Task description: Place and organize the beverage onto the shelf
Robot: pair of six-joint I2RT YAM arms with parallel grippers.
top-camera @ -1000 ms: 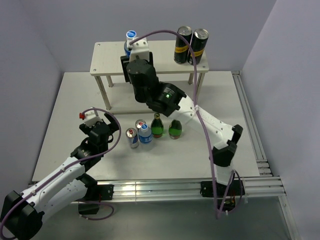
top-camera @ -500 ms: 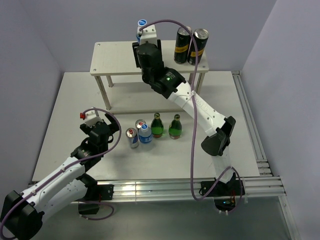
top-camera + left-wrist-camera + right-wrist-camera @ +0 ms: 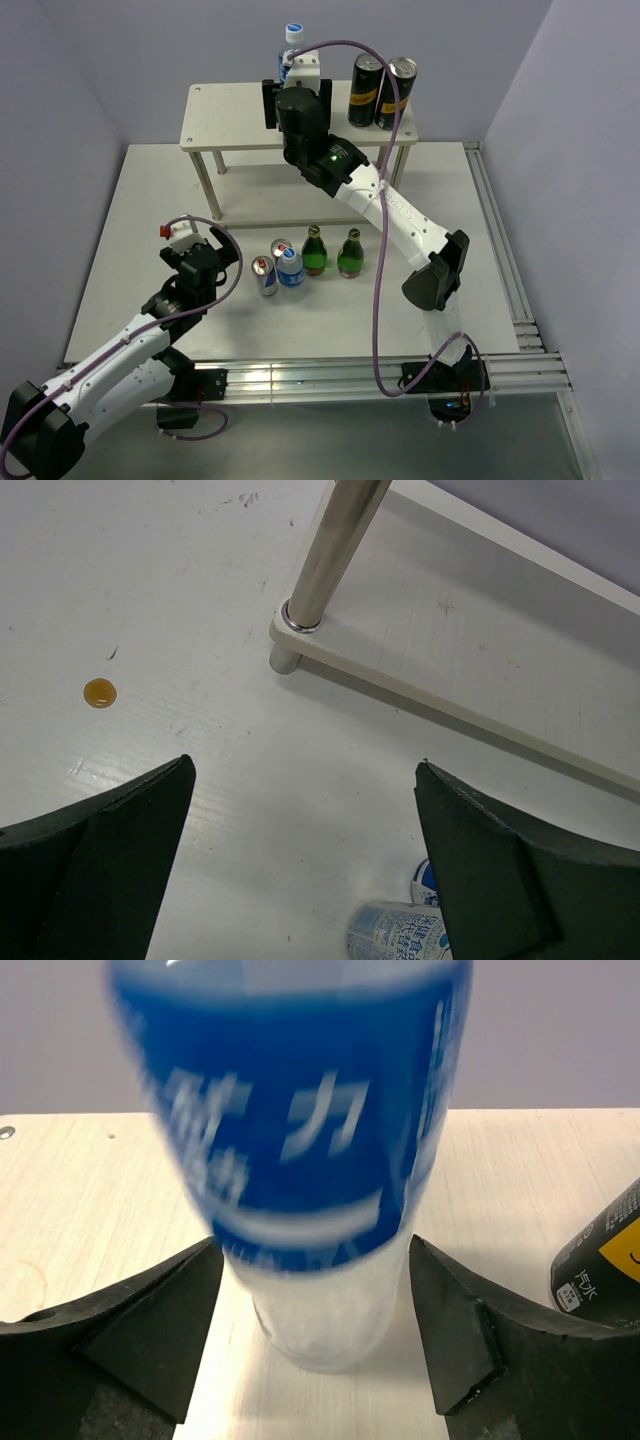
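The task looks less than half done. On the top board of the shelf (image 3: 215,115) two black-and-yellow cans (image 3: 366,92) stand upright at the right end. Just left of them, toward the shelf's back edge, a blue-label bottle (image 3: 290,40) stands upright between the fingers of the right gripper (image 3: 314,1260). Five drinks wait on the tabletop (image 3: 150,200) in front of the shelf: two green bottles (image 3: 315,252), two small cans (image 3: 264,275) and a second blue-label bottle (image 3: 290,268). By my reckoning they have yet to go up and be lined with the rest. The left gripper (image 3: 302,770) hangs in front of the shelf's left end, spread wide with nothing in it. The overhead view gives the full count and both arms, but the right wrist hides how the fingers meet the bottle. The right wrist view shows the bottle's base on the pale board, a finger close on each side and a corner of a black-and-yellow can to the right. The label is blurred, and the fingers are opening to let go of the bottle. The left wrist view shows the shelf's lower board (image 3: 520,650), bare where seen. It also shows one metal leg (image 3: 330,550) and an amber spot (image 3: 99,692) on the tabletop.
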